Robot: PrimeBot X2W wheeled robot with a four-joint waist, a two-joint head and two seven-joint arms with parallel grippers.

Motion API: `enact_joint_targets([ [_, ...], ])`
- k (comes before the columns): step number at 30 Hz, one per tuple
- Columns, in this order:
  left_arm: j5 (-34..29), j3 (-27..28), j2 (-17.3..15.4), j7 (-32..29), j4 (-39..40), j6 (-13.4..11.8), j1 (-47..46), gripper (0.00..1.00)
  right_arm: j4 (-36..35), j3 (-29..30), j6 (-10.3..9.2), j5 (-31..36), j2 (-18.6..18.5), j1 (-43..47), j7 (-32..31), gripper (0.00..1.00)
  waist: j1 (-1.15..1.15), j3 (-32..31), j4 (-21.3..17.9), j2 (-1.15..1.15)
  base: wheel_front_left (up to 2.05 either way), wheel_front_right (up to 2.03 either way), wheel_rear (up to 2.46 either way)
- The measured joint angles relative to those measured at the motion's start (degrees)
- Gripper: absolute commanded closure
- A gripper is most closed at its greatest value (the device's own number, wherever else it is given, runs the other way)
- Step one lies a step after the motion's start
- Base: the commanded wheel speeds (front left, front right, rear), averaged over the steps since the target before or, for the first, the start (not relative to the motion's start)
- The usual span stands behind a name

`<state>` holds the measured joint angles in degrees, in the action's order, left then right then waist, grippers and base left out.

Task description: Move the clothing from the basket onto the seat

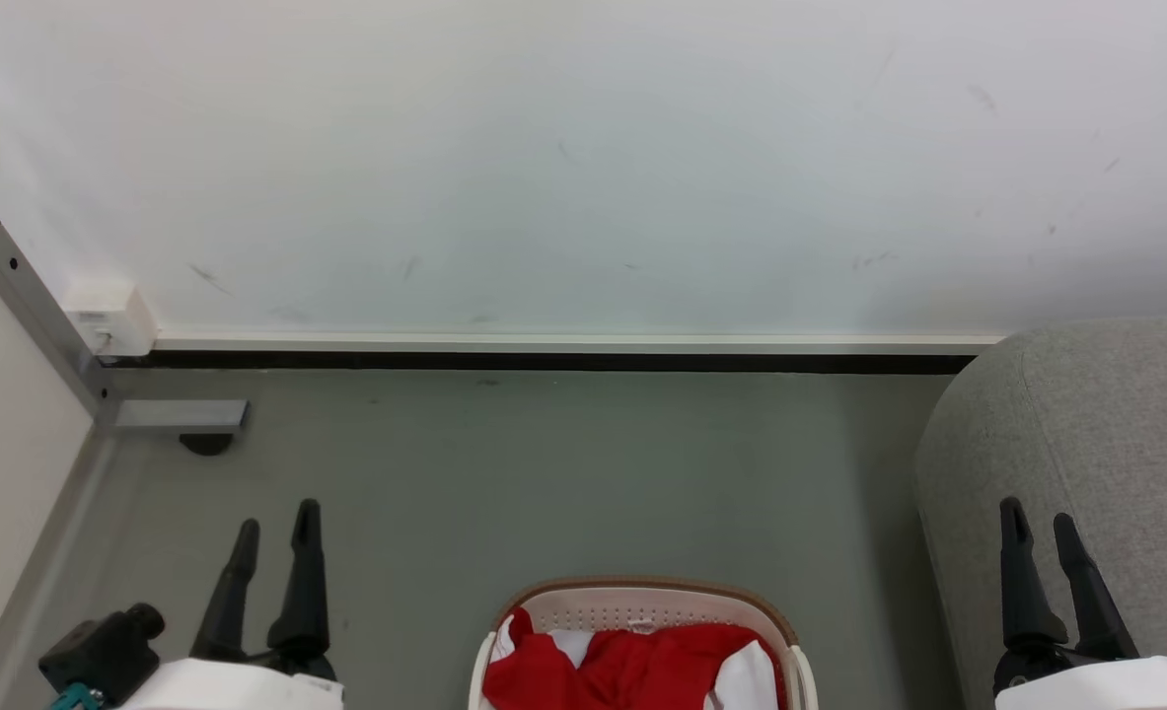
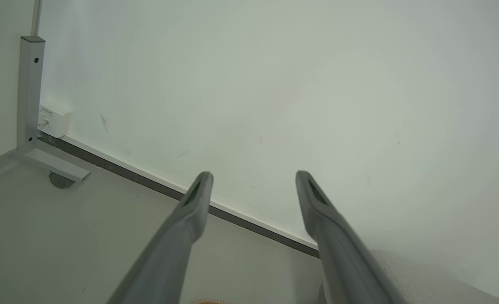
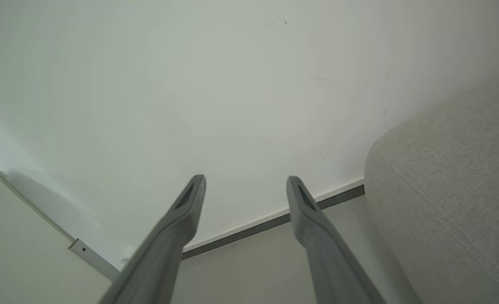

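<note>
The red and white clothing (image 1: 632, 663) lies heaped in the cream basket (image 1: 647, 595), which stands on the floor at the bottom centre of the head view. The grey seat (image 1: 1086, 434) rises at the right; it also shows in the right wrist view (image 3: 451, 185). My left gripper (image 1: 277, 513) hangs open at the lower left, well left of the basket, empty. My right gripper (image 1: 1037, 513) stands open at the lower right, in front of the seat. In the wrist views the left gripper (image 2: 253, 175) and right gripper (image 3: 246, 179) point at the wall with their fingers spread.
A white wall (image 1: 583, 158) with a dark baseboard (image 1: 544, 361) runs across the back. A grey metal bracket (image 1: 40, 316) and a small white box (image 1: 109, 316) sit in the left corner. Grey floor (image 1: 544, 473) lies between basket and wall.
</note>
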<state>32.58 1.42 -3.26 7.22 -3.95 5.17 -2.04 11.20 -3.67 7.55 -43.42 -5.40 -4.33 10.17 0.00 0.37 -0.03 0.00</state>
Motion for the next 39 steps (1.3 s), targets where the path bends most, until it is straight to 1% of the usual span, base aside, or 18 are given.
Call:
enact_joint_targets([
  [5, -3.4, -0.9, -0.5, 0.8, -0.9, -0.2, 0.1, 0.00, 0.9, 0.0, 0.00, 4.9, 0.2, -0.1, 0.5, 0.00, 0.00, -0.1, -0.1, 0.00, 0.00, 0.00, 0.00],
  [11, -6.8, -1.6, -0.8, 1.5, -1.4, -1.1, 0.3, 0.00, 1.8, -0.6, 0.00, 9.4, 0.5, -0.2, 1.0, 0.00, 0.00, -0.3, -0.3, 0.00, 0.00, 0.00, 0.00],
  [19, -10.5, -2.1, -1.2, 2.6, -1.4, -1.0, 0.8, 0.00, 2.0, -1.1, 0.00, 15.0, 0.9, -0.2, 1.7, 0.00, 0.00, -0.5, -0.4, 0.00, 0.00, 0.00, 0.00],
  [32, -16.9, -2.4, -1.4, 4.5, -1.3, -0.6, 1.1, 0.00, 3.0, -1.3, 0.00, 22.1, 1.6, -0.2, 2.7, 0.00, 0.00, -0.8, -0.5, 0.00, 0.00, 0.00, 0.00],
  [39, -19.7, -2.3, -1.4, 5.2, -1.3, -0.3, 1.1, 0.00, 3.0, -1.3, 0.00, 24.5, 1.8, -0.3, 3.2, 0.00, 0.00, -0.6, -0.4, 0.00, 0.00, 0.00, 0.00],
])
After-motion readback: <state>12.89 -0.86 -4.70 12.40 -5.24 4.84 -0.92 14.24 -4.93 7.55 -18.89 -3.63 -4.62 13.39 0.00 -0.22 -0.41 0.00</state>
